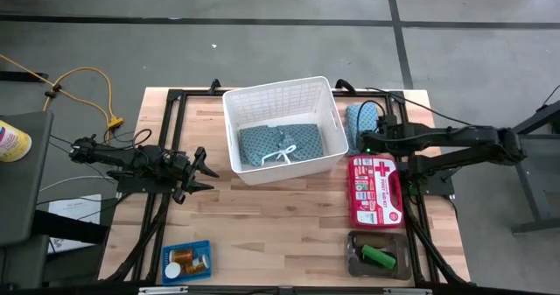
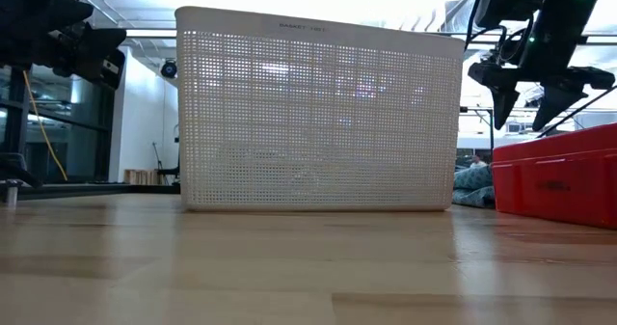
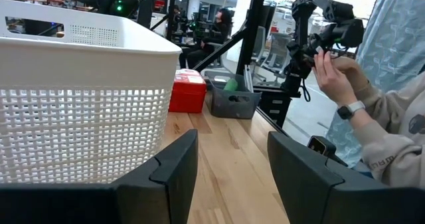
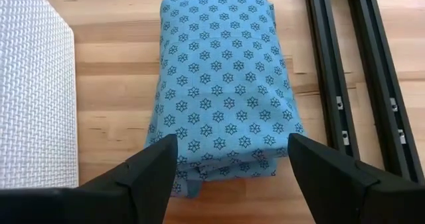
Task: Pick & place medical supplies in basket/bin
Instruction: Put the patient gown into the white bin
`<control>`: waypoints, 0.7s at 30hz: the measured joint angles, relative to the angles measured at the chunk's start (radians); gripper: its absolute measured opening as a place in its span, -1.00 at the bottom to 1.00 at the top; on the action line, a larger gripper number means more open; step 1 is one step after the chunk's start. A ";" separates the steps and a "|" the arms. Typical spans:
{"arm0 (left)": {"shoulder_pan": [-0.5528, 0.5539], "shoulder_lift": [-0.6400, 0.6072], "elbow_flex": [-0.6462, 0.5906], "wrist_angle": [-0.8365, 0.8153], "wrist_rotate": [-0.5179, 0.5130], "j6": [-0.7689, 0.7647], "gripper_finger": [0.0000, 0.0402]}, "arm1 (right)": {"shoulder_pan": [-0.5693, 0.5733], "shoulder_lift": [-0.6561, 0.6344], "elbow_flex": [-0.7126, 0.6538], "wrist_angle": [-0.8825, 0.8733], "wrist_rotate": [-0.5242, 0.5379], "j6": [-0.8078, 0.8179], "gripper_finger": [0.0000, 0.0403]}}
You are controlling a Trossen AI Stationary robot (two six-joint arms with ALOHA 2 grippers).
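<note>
- White lattice basket: sitting at the middle back of the desk, holding one folded teal patterned cloth tied with a white string.
- Second teal cloth: lying folded on the desk just right of the basket.
- Right pincer: hanging over this cloth, fingers standing wide, gripping nothing.
- Left pincer: hovering left of the basket, fingers parted, holding nothing.
- Red first-aid case: lying right of centre.
- Grey tray: carrying green and dark oblong pieces, front right.
- Blue tray: containing an orange pill bottle, front left.
- Person's hand: showing beyond the desk.
</note>
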 joint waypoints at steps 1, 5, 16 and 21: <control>0.000 0.000 0.000 0.000 0.000 0.000 -0.13 | 0.000 0.000 0.000 0.000 0.001 -0.002 0.36; 0.000 0.000 0.000 0.000 0.000 0.000 -0.13 | 0.000 0.000 0.000 -0.001 0.010 -0.044 0.36; 0.000 0.000 0.000 0.000 0.000 0.000 -0.13 | 0.000 0.000 0.000 0.003 0.034 -0.056 0.42; 0.000 0.000 0.000 0.000 0.000 0.000 -0.13 | 0.000 0.000 -0.010 0.024 0.045 -0.076 0.54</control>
